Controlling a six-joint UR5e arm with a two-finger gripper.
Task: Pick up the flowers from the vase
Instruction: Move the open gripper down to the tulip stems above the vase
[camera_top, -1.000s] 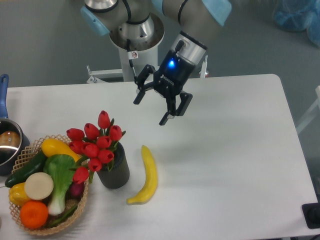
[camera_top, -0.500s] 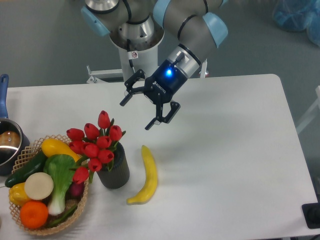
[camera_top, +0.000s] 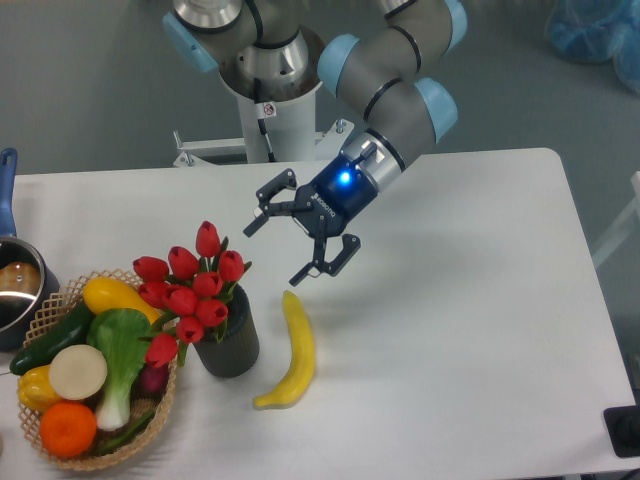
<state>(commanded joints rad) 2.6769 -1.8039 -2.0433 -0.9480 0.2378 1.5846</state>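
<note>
A: How do the jaws stand?

B: Spread wide, with nothing between them. The gripper (camera_top: 274, 250) hangs in the air, tilted down and to the left of the view, one finger (camera_top: 262, 208) high and the other (camera_top: 322, 265) low, a blue light glowing on its body.

A: And the flowers?

B: The flowers (camera_top: 188, 291) sit in the vase (camera_top: 231, 343), just left of and below the jaws, apart from them. The red buds bunch up and spill over the vase's left rim, wider than its mouth. The right-hand bud is the nearest to the upper finger, but no contact shows.

A: What lies close by?

B: A banana (camera_top: 292, 352) lies on the surface (camera_top: 470, 330) just right of the vase, its top end under the lower finger, not touching it.

A: Further out?

B: A wicker basket (camera_top: 150, 430) stands just left of the vase, touching or nearly so; I cannot tell which. It holds green, yellow, white and orange produce. Some lower buds hang over its rim. At the left edge a pot (camera_top: 16, 295) with a blue handle is partly cut off.
</note>
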